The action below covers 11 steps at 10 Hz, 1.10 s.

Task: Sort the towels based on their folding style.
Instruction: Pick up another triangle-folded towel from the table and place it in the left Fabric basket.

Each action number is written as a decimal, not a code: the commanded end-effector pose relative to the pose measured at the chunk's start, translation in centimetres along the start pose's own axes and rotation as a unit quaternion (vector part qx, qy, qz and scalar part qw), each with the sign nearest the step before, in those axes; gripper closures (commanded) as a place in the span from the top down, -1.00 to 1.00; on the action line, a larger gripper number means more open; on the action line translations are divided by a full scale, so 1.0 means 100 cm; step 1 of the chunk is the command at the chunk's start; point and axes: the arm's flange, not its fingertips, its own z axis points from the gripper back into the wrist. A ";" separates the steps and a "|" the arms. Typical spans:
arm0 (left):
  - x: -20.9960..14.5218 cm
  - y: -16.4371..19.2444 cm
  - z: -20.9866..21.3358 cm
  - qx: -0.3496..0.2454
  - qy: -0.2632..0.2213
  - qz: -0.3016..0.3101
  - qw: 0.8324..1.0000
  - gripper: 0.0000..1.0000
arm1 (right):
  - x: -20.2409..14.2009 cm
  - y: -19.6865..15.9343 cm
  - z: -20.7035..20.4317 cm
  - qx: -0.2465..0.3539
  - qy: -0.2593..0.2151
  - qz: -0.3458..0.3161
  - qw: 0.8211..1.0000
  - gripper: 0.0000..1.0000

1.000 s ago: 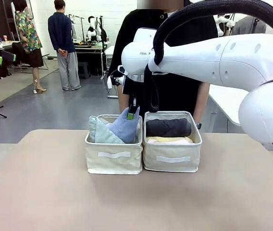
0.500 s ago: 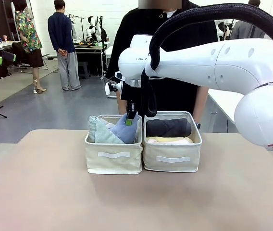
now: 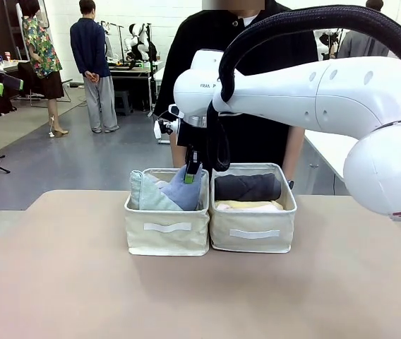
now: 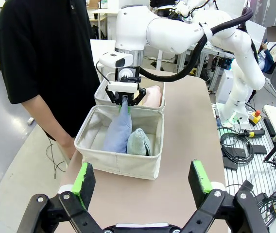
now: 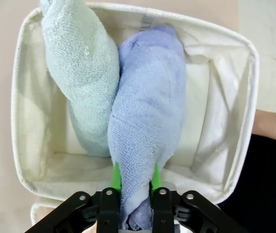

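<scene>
You see the light blue cone towel lying in the left bin, its narrow end pinched at the top, pressed against the pale teal-green cone towel beside it. In the right bin, the dark grey roll lies behind the yellow roll.

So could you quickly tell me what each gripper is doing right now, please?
Left gripper: open, holding nothing, hanging back from the bins.
Right gripper: closed on the light blue towel, which lies in the left bin beside the teal-green towel.

Right hand points down, pinched shut; left hand spread.
</scene>
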 end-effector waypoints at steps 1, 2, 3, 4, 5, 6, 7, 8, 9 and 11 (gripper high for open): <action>0.000 -0.002 -0.001 0.005 0.013 0.001 1.000 1.00 | 0.011 -0.007 0.005 -0.005 0.004 0.007 1.000 0.09; 0.000 -0.002 -0.001 0.005 0.013 0.001 1.000 1.00 | 0.012 -0.007 0.005 -0.005 0.004 0.009 1.000 -0.24; 0.000 -0.002 -0.001 0.005 0.013 0.001 1.000 1.00 | 0.012 -0.007 0.005 -0.004 0.005 0.011 1.000 0.47; 0.000 -0.002 -0.001 0.005 0.013 0.001 1.000 1.00 | 0.012 -0.007 0.005 -0.002 0.004 0.012 1.000 0.15; 0.000 -0.002 -0.001 0.005 0.013 0.001 1.000 1.00 | 0.011 -0.006 0.005 -0.002 0.004 0.013 1.000 0.86; 0.000 -0.002 -0.001 0.005 0.013 0.001 1.000 1.00 | 0.012 -0.006 0.005 -0.003 0.003 0.015 1.000 0.53; 0.000 -0.002 -0.001 0.005 0.013 0.001 1.000 1.00 | 0.013 -0.006 0.006 -0.004 0.002 0.016 1.000 1.00; 0.000 -0.002 -0.001 0.005 0.013 0.001 1.000 1.00 | 0.013 -0.005 0.007 -0.005 0.002 0.018 1.000 0.92; 0.000 -0.002 -0.001 0.005 0.013 0.001 1.000 1.00 | 0.013 -0.005 0.008 -0.005 0.001 0.018 1.000 1.00; 0.000 -0.002 -0.001 0.005 0.013 0.001 1.000 1.00 | 0.011 -0.003 0.011 -0.006 0.005 0.017 1.000 1.00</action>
